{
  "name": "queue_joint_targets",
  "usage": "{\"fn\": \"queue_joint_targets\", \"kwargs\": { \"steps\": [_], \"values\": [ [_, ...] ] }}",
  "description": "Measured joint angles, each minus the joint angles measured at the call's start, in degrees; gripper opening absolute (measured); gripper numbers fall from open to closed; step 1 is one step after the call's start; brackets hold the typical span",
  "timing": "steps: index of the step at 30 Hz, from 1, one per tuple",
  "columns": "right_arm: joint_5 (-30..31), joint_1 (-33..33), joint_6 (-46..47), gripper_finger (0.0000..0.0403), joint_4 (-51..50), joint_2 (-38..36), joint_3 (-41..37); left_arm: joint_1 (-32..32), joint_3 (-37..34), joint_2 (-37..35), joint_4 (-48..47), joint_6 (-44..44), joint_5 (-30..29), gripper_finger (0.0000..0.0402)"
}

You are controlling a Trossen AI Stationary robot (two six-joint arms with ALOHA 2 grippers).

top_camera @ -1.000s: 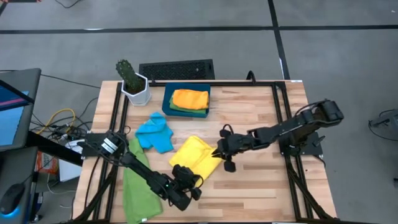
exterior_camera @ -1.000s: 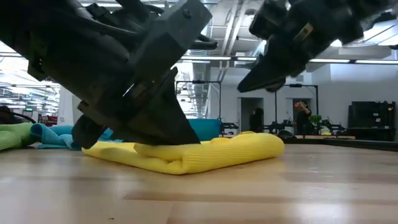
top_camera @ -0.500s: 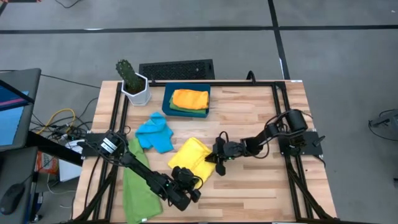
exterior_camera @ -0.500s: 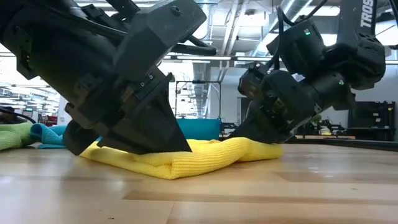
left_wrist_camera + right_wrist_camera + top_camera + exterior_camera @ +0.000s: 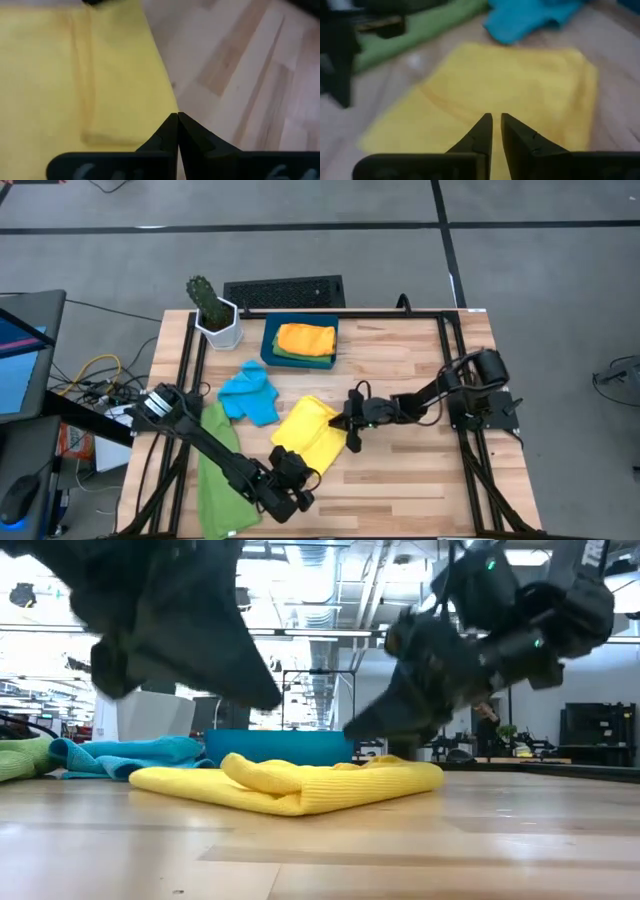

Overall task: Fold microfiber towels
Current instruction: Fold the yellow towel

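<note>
A yellow towel lies folded flat on the wooden table, with a raised fold on top. My left gripper hangs shut a little above the towel's near edge, touching nothing. My right gripper slants down at the towel's right edge, its fingers a narrow gap apart with nothing between them. A sky-blue towel lies crumpled to the far left of the yellow one. A green towel lies at the left. An orange towel rests on a green one in the teal tray. My right gripper's fingertips stand low over the yellow towel's right part, coming from the table's right and slanting down. I cannot tell whether they touch the cloth.
A potted cactus stands at the far left corner, and a black grille lies behind the tray. Bare wood stretches along the near right side of the table.
My left gripper, which was down on the yellow towel's near left part, has risen clear of it and stays shut. My right gripper has come down from above toward the towel's right edge and tipped its fingers lower. The towel stays flat on the table.
</note>
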Motion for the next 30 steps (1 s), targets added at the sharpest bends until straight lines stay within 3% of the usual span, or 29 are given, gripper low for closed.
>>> {"fn": "queue_joint_targets", "kwargs": {
  "steps": [3,8,11,16,20,30],
  "values": [
    [-0.24,1.01,-1.11,0.0063,0.38,-2.32,-0.02,-0.59,0.10,-1.82,-1.60,1.00,-4.44,0.0000],
    [-0.14,4.20,-1.45,0.0063,3.96,-2.50,0.03,-1.43,0.02,0.82,-5.92,-6.30,-10.44,0.0000],
    [-0.31,6.45,-1.09,0.0063,4.11,-0.12,0.84,-0.97,0.00,3.86,-3.78,-8.73,-10.08,0.0000],
    [-0.24,9.08,1.89,0.0063,4.24,5.11,2.73,-0.07,0.07,8.09,0.44,-9.59,-3.04,0.0000],
    [-0.26,10.07,3.64,0.0063,4.32,8.17,3.74,-0.40,0.17,8.81,0.11,-11.28,-1.40,0.0000],
    [-1.94,11.32,0.14,0.0063,6.38,6.63,4.73,-1.08,0.32,8.67,0.38,-12.17,0.06,0.0000]
  ]
}}
